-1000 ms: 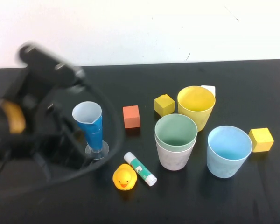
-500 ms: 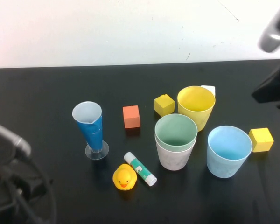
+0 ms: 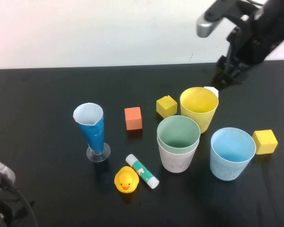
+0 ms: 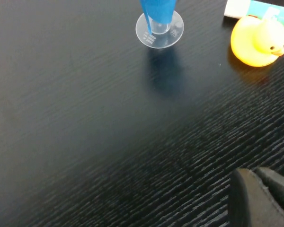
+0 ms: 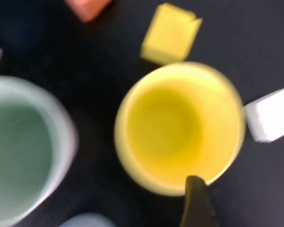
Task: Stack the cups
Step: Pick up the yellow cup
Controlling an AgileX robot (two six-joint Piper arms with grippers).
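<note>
so nearest the robot, the left gripper (image 3: pixel 0 189) is barely in the high view, just a grey and black bit cut off at the near-left corner, and its wrist view catches both dark fingers (image 4: pixel 255 198) above the black table (image 3: pixel 47 94), so i can tell it's closed. a bit further out there's the rubber duck (image 3: pixel 126 179) with the glue stick (image 3: pixel 142 170) just beside it, and the blue cone glass (image 3: pixel 93 130) standing upright to their left. then the light blue cup (image 3: pixel 231 153) on the right and the green cup (image 3: pixel 178 134) nested inside the pink cup (image 3: pixel 176 160), only the pink one's lower wall showing. a yellow block (image 3: pixel 265 141) sits right of the blue cup. behind those, the orange block (image 3: pixel 133 118), another yellow block (image 3: pixel 166 106), and the yellow cup (image 3: pixel 199 108) with a small white block (image 3: pixel 212 91) mostly hidden behind its rim. furthest back, the right gripper (image 3: pixel 225 75) hangs over that far side of the yellow cup; it's dark and blurry, can't tell its fingers' state. versus half a second ago, the right arm swung in from the right edge, the left arm dropped further out of frame, and the cups haven't moved.
</note>
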